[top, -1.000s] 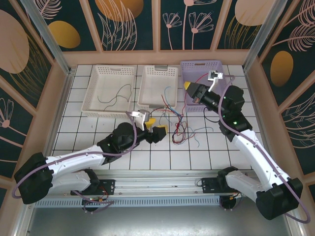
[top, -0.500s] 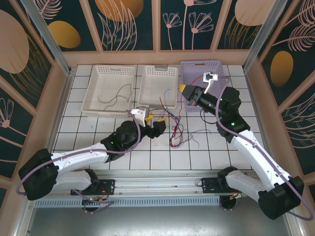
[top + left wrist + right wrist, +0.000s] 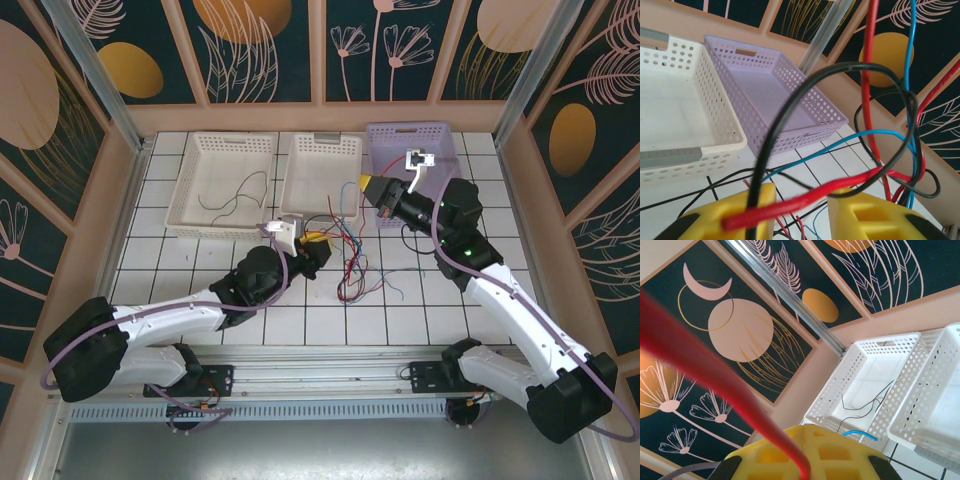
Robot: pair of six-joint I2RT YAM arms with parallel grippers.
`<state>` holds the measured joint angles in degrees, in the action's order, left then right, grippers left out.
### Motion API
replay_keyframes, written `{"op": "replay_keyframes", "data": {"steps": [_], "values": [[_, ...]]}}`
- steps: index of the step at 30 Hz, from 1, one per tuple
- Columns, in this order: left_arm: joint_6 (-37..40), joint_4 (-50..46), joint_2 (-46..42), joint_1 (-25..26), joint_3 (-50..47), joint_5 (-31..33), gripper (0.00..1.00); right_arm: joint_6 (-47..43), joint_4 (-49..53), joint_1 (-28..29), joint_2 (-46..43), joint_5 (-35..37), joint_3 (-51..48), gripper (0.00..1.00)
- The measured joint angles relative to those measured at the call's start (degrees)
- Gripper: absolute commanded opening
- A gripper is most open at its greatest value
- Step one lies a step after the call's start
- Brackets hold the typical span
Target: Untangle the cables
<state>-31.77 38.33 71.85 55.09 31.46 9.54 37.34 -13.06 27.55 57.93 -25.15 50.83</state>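
Note:
The cables (image 3: 352, 262) lie as a red, blue and black tangle on the tiles between the arms. My left gripper (image 3: 318, 243) sits at the tangle's left edge. In the left wrist view its yellow fingers (image 3: 735, 215) stand partly apart around a gap (image 3: 802, 191). A red cable (image 3: 817, 194) lies across both tips and a black cable (image 3: 790, 107) loops over the left one. A blue cable (image 3: 840, 142) runs behind. My right gripper (image 3: 366, 185) hangs above the tangle, near the lilac basket, shut (image 3: 806, 432) on a red cable (image 3: 690, 352) that stretches up from its tips.
Three baskets stand along the back: a white one (image 3: 182, 200) holding a black wire (image 3: 235, 200), a middle white one (image 3: 296, 180) and a lilac one (image 3: 450, 150). Loose wire ends trail on the tiles at the right (image 3: 400, 290). Walls close in both sides.
My left gripper has slid up toward the tangle and its jaws have narrowed around the cables. The right gripper has moved left with the red cable, dragging the tangle leftward.

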Motion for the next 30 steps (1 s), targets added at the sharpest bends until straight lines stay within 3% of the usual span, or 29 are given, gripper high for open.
{"op": "replay_keyframes", "data": {"steps": [4,10,11,13,16,20,25,30], "values": [[-0.2,0.07,-0.9,0.0,-1.75,-0.2,0.0,-0.72,0.04,0.0,-0.02,1.4,-0.09,0.0],[-0.85,0.04,-4.63,0.0,-4.66,-0.9,0.0,-1.01,0.42,0.0,-0.02,3.04,-0.33,0.0],[-0.87,0.04,-5.29,0.0,-5.03,-1.14,0.06,-1.01,0.42,0.0,-0.02,3.06,-0.44,0.0],[-1.36,0.04,-7.23,0.0,-6.12,-2.1,0.31,-1.01,0.44,0.0,-0.02,3.13,-0.87,0.0],[-2.25,0.0,-10.03,0.0,-7.21,-4.92,0.51,-1.01,0.48,0.0,-0.02,3.26,-1.09,0.0],[-3.06,-0.61,-14.12,0.02,-7.37,-9.49,0.65,-1.01,0.52,0.0,-0.02,3.69,-1.09,0.0],[-3.52,-2.29,-19.26,0.0,-7.34,-14.56,0.7,-0.98,0.52,-0.02,-0.02,4.09,-1.09,0.0],[-4.76,-2.4,-16.31,0.24,-6.88,-19.67,0.71,-0.96,0.46,-0.02,0.35,3.85,-1.09,0.0]]}}
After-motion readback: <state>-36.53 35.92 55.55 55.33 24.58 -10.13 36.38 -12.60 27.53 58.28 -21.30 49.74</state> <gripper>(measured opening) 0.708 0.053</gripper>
